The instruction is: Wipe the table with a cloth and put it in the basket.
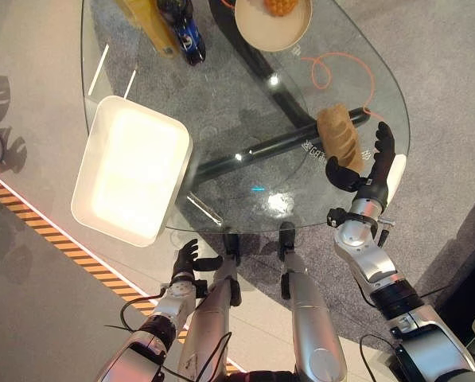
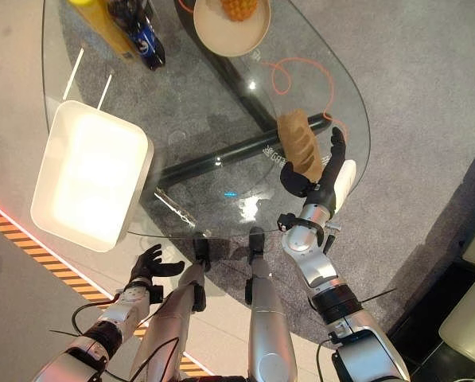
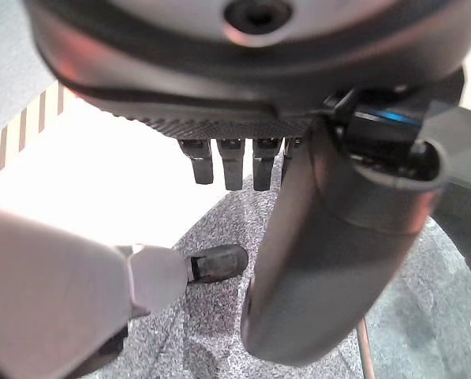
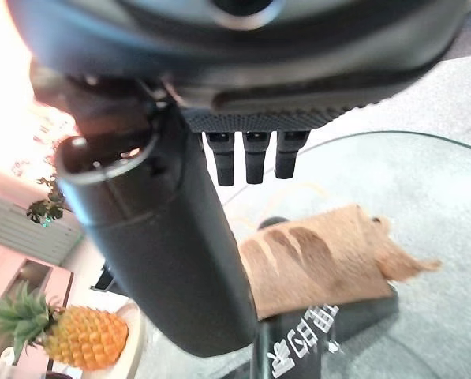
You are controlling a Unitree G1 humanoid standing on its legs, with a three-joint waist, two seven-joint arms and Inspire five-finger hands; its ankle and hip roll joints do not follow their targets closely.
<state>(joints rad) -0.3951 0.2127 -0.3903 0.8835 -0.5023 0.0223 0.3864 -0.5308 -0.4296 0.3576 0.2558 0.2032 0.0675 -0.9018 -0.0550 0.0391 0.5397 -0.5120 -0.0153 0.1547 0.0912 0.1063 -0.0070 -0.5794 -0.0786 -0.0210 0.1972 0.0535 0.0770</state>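
Note:
A tan-brown paper bread bag lies on the round glass table (image 1: 237,95), near its right edge. My right hand (image 1: 374,169) hovers just right of the bag with its fingers straight and open. Its thumb (image 1: 340,175) reaches to the bag's near end. In the right wrist view the bag (image 4: 322,264) shows past the straight fingers (image 4: 255,158) and nothing is held. The white rectangular basket (image 1: 146,117) sits empty on the table's left side. My left hand (image 1: 187,261) hangs relaxed and open below the table's near edge, holding nothing, and its thumb (image 3: 330,237) points at the carpet.
At the far edge stand a bowl (image 1: 253,28) with a pineapple (image 4: 77,335), a yellow bottle (image 1: 146,24) and a dark blue bottle (image 1: 183,28). A black table leg bar (image 1: 277,145) runs under the glass. Striped tape (image 1: 62,247) marks the floor on the left.

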